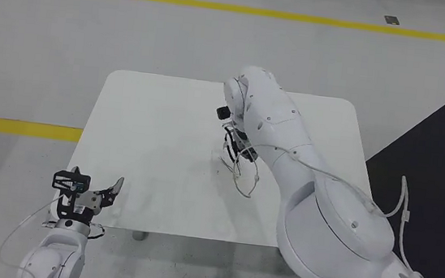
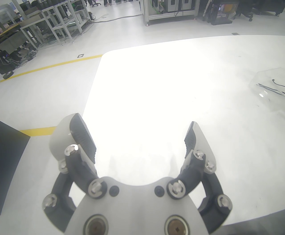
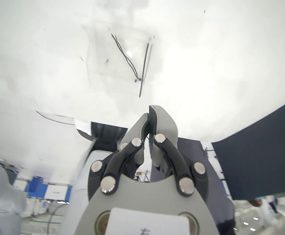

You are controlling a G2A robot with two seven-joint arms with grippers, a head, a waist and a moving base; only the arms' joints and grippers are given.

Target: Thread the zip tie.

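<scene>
Pickup is the step being set up: the right gripper (image 3: 149, 112) is hovering with its fingers pressed together, pinching nothing that I can see, just short of the black zip ties (image 3: 145, 64). These are lying in a clear tray (image 3: 100, 51) near the middle of the table (image 1: 166, 133). The left gripper (image 2: 133, 120) is hanging spread wide by the table's near left corner, well apart from them. The next move is likely calling for the right jaws to open, descend over one tie and pinch it without dragging its neighbours.
</scene>
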